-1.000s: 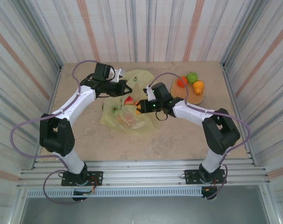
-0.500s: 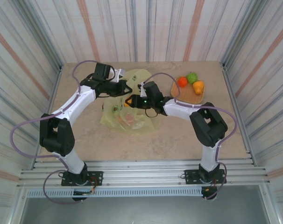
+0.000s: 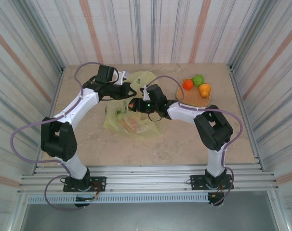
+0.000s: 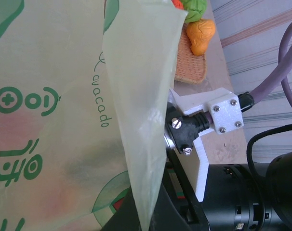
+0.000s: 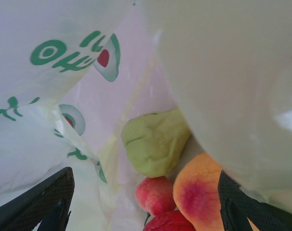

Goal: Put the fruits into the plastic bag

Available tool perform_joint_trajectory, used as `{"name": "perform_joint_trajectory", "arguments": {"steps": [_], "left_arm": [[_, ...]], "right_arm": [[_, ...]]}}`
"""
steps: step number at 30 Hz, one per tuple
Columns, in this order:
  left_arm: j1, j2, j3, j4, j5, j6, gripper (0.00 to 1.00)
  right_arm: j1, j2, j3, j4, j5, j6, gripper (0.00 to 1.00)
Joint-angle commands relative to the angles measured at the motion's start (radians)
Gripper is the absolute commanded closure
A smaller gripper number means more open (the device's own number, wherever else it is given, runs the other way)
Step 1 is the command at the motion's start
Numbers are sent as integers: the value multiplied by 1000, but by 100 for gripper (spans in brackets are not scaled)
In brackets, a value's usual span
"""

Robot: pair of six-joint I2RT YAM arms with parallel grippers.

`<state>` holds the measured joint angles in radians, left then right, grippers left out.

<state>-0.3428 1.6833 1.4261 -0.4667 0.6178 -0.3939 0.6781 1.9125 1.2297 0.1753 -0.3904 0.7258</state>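
At the left, we find the left gripper (image 3: 125, 90) closed on the rim of the bag (image 3: 145, 129). In the left wrist view the film rises from the lower edge of the frame as a taut upright fold. The bag lies at mid-table between the two arms, its upper edge lifted at that grip, with green avocado prints and lettering showing on the film.

Inside the bag, the right wrist view shows four fruits bunched together. A pale green fruit (image 5: 155, 142) is uppermost, with a pink fruit (image 5: 154, 194) just below it. A peach (image 5: 198, 192) lies beside both, and a red fruit (image 5: 170, 224) sits at the frame's lower edge.

The right gripper (image 3: 135, 104) is pushed into the bag's mouth. Its fingers (image 5: 45, 202) stand wide apart and clamp nothing — the fruits lie loose ahead of them.

Farther right, apart from the bag, the tray (image 3: 193, 99) sits toward the table's far right corner. It carries three fruits close together: a red-orange fruit (image 3: 188, 84), a green fruit (image 3: 198, 79) and an orange fruit (image 3: 204, 90).
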Motion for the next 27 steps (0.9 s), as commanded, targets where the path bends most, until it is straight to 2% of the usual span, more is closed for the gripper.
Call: {"name": "perform_joint_trajectory", "arguments": {"steps": [1,10,21,27], "left_arm": [[-4,-30,-6,-1,10,1,100],[5,-31,-6,-1,9,4,100],[10,-30,-4,-8,0,16,100],[21,-40,2,-18,-4,26,100]], "right_arm": [[-19,-61,-32,-19,-4,-16,22],[-40,-191,-89,-137,70,-120,22],[-70,-482,-182,-307,300,-304,19],[-152,-611,-200,-374,420,-404,14]]}}
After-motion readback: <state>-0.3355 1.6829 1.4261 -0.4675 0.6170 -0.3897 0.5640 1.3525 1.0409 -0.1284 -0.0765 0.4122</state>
